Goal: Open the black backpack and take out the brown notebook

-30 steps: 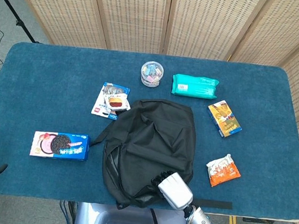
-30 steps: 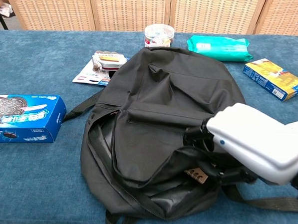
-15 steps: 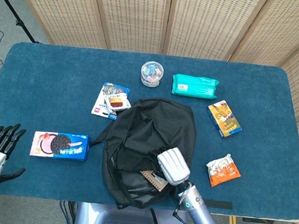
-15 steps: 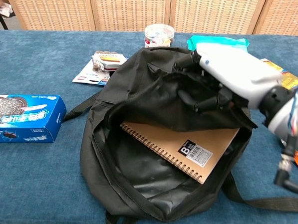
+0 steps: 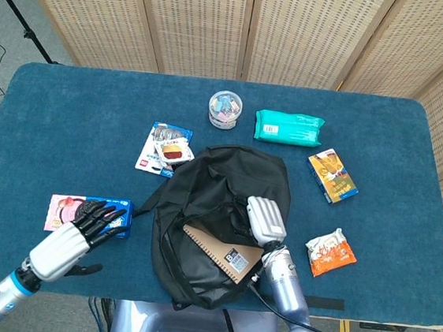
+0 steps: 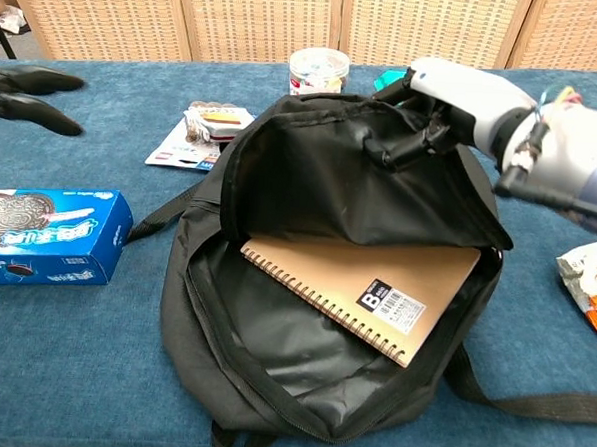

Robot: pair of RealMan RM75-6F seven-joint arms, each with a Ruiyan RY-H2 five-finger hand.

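Observation:
The black backpack (image 5: 221, 206) lies in the middle of the table with its main opening unzipped toward me. My right hand (image 5: 266, 218) grips the top flap (image 6: 361, 177) and holds it lifted and folded back; the same hand (image 6: 445, 96) shows above the bag in the chest view. Inside the opening lies the brown spiral notebook (image 6: 365, 287), its cover with a black label exposed, and it also shows as the notebook (image 5: 221, 249) in the head view. My left hand (image 5: 71, 241) hovers near the front left, fingers spread, holding nothing; its dark fingers (image 6: 25, 94) show at the chest view's left edge.
A blue cookie box (image 6: 48, 235) lies left of the bag, under my left hand. A snack packet (image 5: 164, 148), a clear tub (image 5: 225, 108), a teal wipes pack (image 5: 289, 128), a yellow-blue box (image 5: 332, 175) and an orange snack bag (image 5: 330, 253) surround the backpack.
My right hand has pulled the flap up and away, from a closed bag to the notebook fully exposed. My left hand has moved in from the table's left edge to above the cookie box.

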